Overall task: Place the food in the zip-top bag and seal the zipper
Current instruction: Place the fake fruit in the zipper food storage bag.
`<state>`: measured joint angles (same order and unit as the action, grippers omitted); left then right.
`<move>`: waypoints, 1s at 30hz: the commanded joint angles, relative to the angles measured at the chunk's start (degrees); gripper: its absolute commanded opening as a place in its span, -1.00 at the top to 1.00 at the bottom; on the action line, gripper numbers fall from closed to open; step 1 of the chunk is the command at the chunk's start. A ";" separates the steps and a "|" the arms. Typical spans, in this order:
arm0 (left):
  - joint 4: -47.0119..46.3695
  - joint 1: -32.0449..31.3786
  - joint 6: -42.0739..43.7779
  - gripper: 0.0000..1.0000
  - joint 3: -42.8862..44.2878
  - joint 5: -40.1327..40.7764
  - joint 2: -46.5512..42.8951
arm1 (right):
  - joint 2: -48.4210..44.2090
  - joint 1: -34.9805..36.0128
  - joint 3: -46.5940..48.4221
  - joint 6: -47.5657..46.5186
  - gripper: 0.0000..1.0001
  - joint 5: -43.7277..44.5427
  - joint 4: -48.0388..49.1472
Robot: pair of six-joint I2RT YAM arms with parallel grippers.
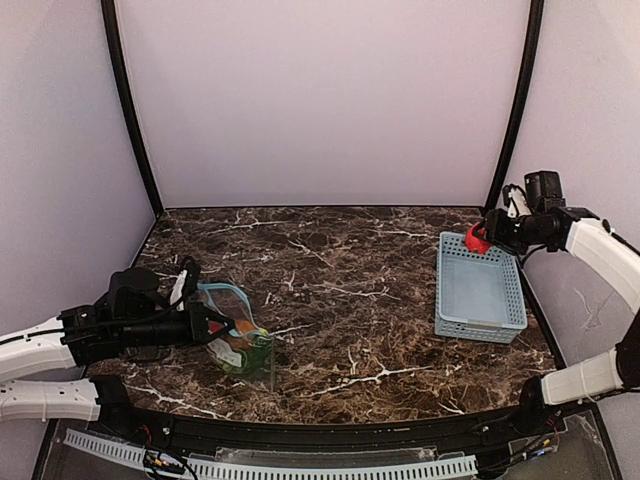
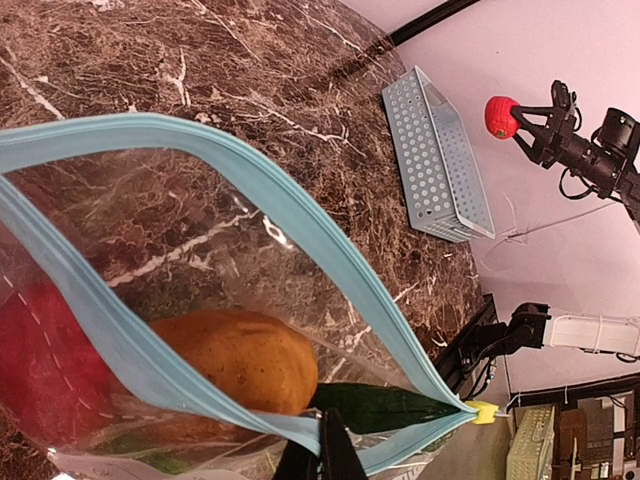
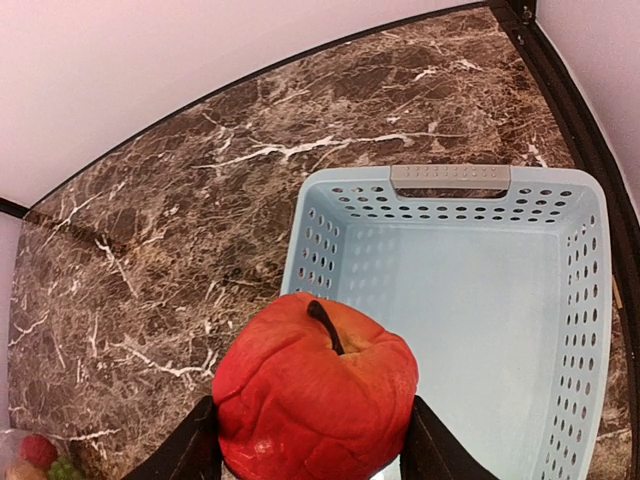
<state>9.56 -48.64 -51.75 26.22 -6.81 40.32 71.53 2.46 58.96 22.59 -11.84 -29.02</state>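
One red fruit (image 3: 315,400) is clamped between the fingers of the right gripper (image 3: 308,452) and is held in the air above the far rim of the light-blue basket (image 3: 450,178), well apart from the zip-top bag (image 1: 240,335). Inside that bag a brown-orange oval fruit (image 2: 240,360), a second red fruit (image 2: 45,350) and something green (image 2: 380,405) are seen. The bag is found at the near left of the marble table (image 1: 350,250), its mouth spread wide, with the teal zipper (image 2: 300,220) parted into two strips. The near lip is pinched by the closed left gripper (image 1: 215,325).
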 commanded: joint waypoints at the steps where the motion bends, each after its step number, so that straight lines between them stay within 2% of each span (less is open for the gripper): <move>1: -4.12 0.25 1.11 0.99 1.07 -3.19 1.49 | -4.52 2.31 -1.26 0.79 0.27 -3.20 -3.46; 15: -13.16 0.23 2.30 0.99 1.16 -10.04 8.49 | -15.47 14.31 -0.12 5.30 0.29 -5.77 -9.66; 18: -14.30 0.22 2.38 0.99 0.90 -10.45 8.16 | -15.48 21.52 -0.08 7.88 0.29 -5.27 -7.03; 22: -13.84 0.27 2.25 0.99 0.73 -9.99 6.41 | -11.52 34.18 2.44 10.15 0.30 0.01 -2.74; 25: -12.90 0.22 2.34 0.99 0.72 -9.56 5.54 | -6.57 44.27 6.13 10.18 0.30 2.93 1.17; 30: -11.58 0.25 1.88 0.99 0.46 -9.75 5.46 | 4.02 54.64 14.06 7.88 0.30 5.87 5.17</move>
<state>-2.94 -48.64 -50.15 26.22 -15.88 46.63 69.95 51.72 67.20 31.57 -10.09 -30.15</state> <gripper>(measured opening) 0.009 0.532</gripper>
